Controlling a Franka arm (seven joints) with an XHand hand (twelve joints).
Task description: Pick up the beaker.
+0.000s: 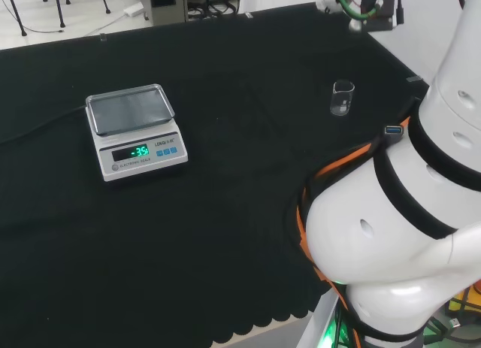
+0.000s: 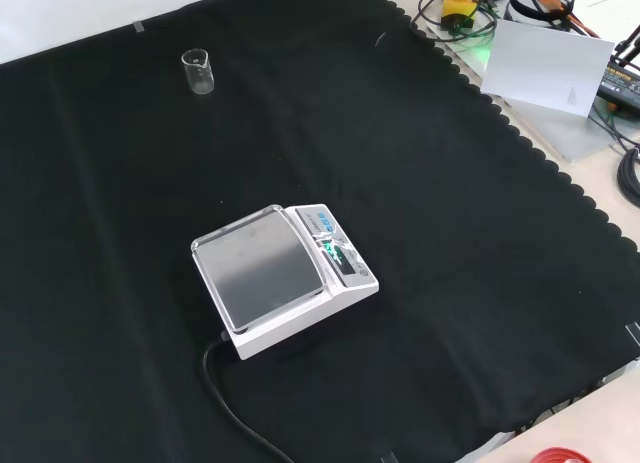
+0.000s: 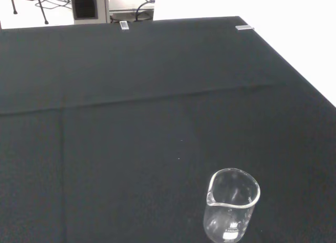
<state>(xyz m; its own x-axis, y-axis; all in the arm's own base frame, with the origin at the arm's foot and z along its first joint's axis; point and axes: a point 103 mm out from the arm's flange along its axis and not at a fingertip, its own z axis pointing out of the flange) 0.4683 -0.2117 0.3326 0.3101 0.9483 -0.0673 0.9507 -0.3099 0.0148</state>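
Your fingers give nothing to judge from, so you cannot tell whether they are released or clenched.

The glass beaker stands upright on the black cloth, untouched. In the head view you find it at about two o'clock from the middle of the bench, just left of the arm's white link. In the front view the beaker sits at about eleven o'clock, well apart from the electronic scale near the centre. The scale's steel pan is bare, its display lit green, and a black cable trails from it toward six o'clock.

From the wrist camera you see the beaker close by, its pour spout turned to its nine o'clock, nothing visible inside.
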